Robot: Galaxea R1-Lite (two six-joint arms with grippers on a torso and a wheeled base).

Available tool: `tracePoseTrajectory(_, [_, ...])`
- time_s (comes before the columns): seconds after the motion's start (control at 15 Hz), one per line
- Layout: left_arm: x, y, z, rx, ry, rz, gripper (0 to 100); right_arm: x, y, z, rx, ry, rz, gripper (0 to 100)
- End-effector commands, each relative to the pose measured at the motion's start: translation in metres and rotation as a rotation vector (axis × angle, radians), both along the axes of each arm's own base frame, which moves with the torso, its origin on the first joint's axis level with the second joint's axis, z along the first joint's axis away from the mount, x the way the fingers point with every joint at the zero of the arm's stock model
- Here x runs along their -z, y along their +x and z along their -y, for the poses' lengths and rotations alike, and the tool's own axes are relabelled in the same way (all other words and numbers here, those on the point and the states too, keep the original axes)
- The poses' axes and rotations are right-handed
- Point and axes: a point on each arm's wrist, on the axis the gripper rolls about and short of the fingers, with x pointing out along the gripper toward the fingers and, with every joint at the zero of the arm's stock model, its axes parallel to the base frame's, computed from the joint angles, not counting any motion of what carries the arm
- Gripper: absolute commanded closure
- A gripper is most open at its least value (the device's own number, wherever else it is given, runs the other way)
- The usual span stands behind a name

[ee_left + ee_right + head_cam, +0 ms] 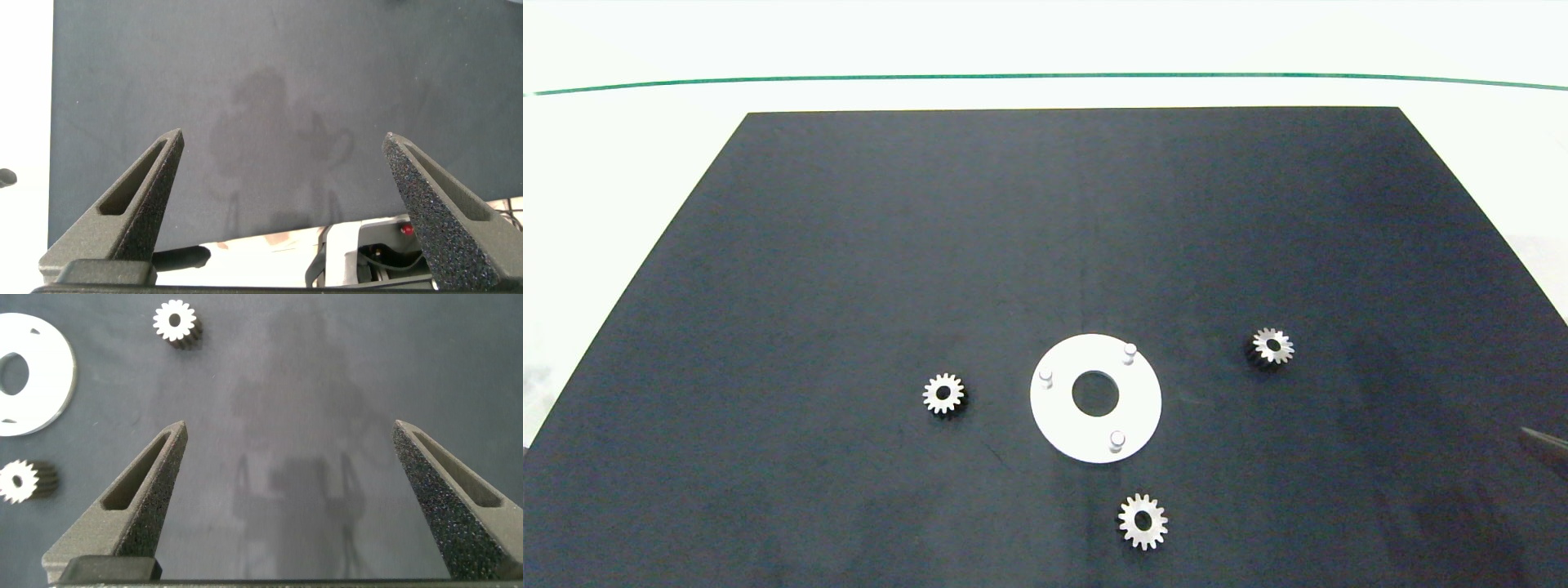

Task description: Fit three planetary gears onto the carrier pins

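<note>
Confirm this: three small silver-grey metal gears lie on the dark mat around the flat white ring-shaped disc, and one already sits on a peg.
Wrong: the head view shows no gear on a peg. All three small silver-grey metal gears lie on the dark mat, around the flat white ring-shaped disc.

A big dark mat (1045, 245) lies flat on a white table (621, 163) — bright light shines on it. A thin green line (1045, 76) runs across the far side.

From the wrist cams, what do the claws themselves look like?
The left claw and the right claw look alike: two dark grey, wedge-shaped fingers tapering to points, with a rough, grainy inner face and a slot-like recess along the outer side. Dark cables and a grey housing with a red spot show behind the left one.
</note>
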Motion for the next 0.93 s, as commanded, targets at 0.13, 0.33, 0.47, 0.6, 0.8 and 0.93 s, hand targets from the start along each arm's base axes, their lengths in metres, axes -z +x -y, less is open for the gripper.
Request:
tracePoseTrajectory(0.13, [0.001, -0.002, 0.000, 0.001, 0.001, -0.016, 0, -0.002, 0.061, -0.005, -0.140, -0.102, -0.141, 0])
tracePoseTrajectory(0.33, [0.001, -0.002, 0.000, -0.001, 0.000, -0.018, 0, -0.007, 0.074, -0.030, -0.314, -0.124, -0.167, 0])
tracePoseTrajectory(0.47, [-0.001, -0.003, 0.000, -0.005, 0.000, -0.007, 0, -0.008, 0.087, -0.047, -0.382, -0.145, -0.229, 0])
tracePoseTrajectory(0.6, [-0.004, -0.005, 0.000, -0.005, -0.001, 0.005, 0, -0.008, 0.104, -0.051, -0.360, -0.163, -0.254, 0])
tracePoseTrajectory(0.8, [-0.005, -0.005, 0.000, -0.005, -0.001, 0.007, 0, -0.006, 0.140, -0.052, -0.300, -0.178, -0.290, 0])
tracePoseTrajectory(0.93, [-0.005, -0.005, 0.001, -0.007, -0.001, 0.007, 0, -0.004, 0.154, -0.055, -0.298, -0.180, -0.307, 0])
